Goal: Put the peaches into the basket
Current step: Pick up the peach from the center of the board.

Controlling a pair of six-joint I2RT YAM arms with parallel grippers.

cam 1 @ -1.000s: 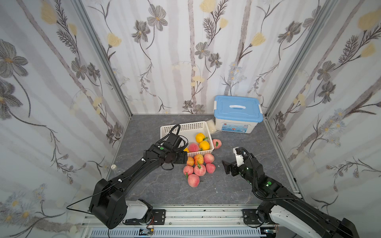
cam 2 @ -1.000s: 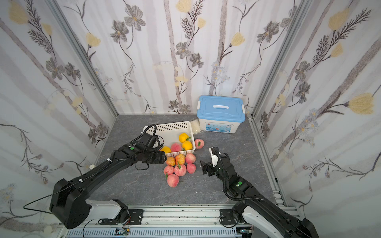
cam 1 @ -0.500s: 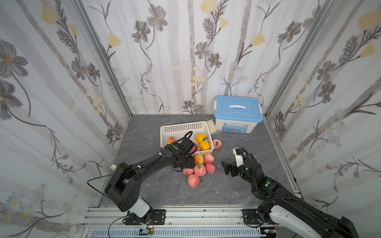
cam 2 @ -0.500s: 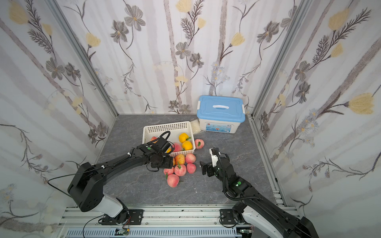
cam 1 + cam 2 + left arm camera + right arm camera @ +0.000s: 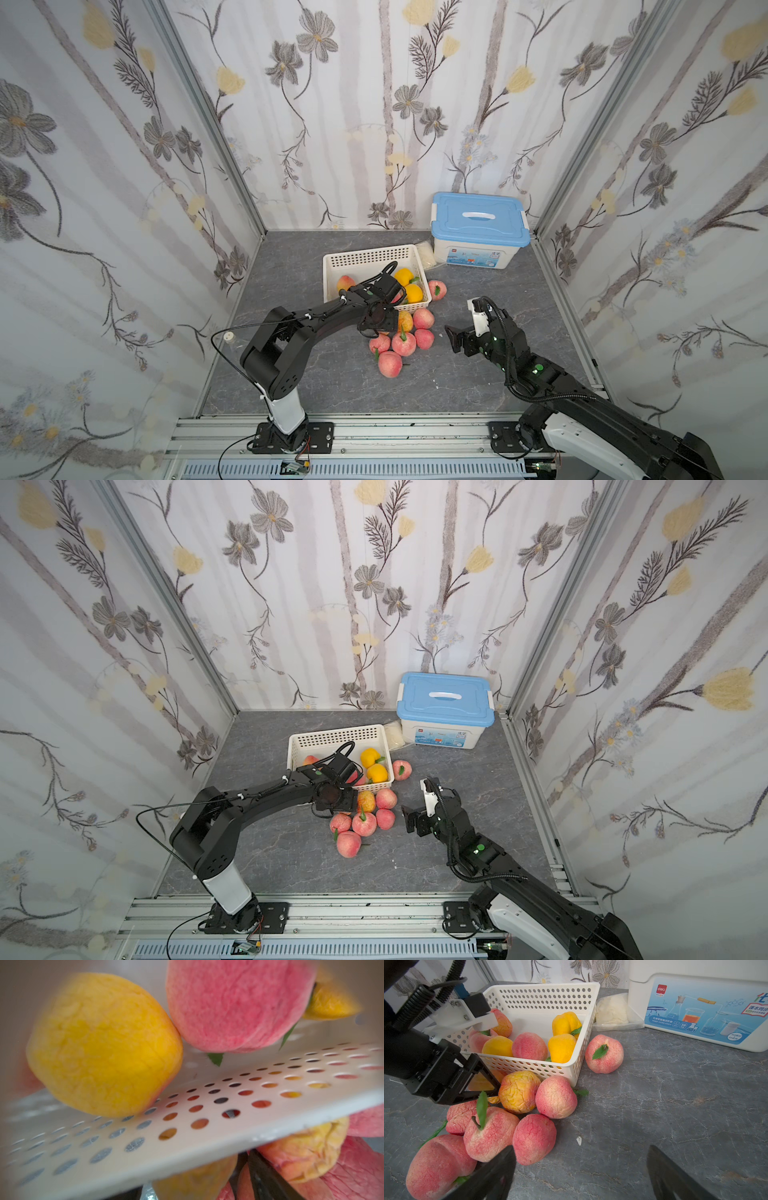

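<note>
The white basket (image 5: 365, 255) (image 5: 542, 997) stands mid-table and holds several peaches, yellow ones (image 5: 405, 276) at its right and a pink-orange one (image 5: 345, 282) at its left. More peaches (image 5: 403, 343) (image 5: 492, 1132) lie piled against its front wall, and one peach (image 5: 436, 289) sits alone at its right corner. My left gripper (image 5: 388, 326) hangs open at the front wall, straddling an orange peach (image 5: 195, 1180) outside the basket without touching it. One of its black fingers (image 5: 489, 1076) shows in the right wrist view. My right gripper (image 5: 459, 328) (image 5: 580, 1153) stands open and empty, right of the pile.
A white box with a blue lid (image 5: 480, 224) stands at the back right. A clear bag of white stuff (image 5: 611, 1011) lies between it and the basket. Flowered walls close in the left, back and right sides.
My left gripper has come from over the basket's left part down to its front wall at the pile. A pink-orange peach now shows in the basket's left part. The right arm has not moved.
</note>
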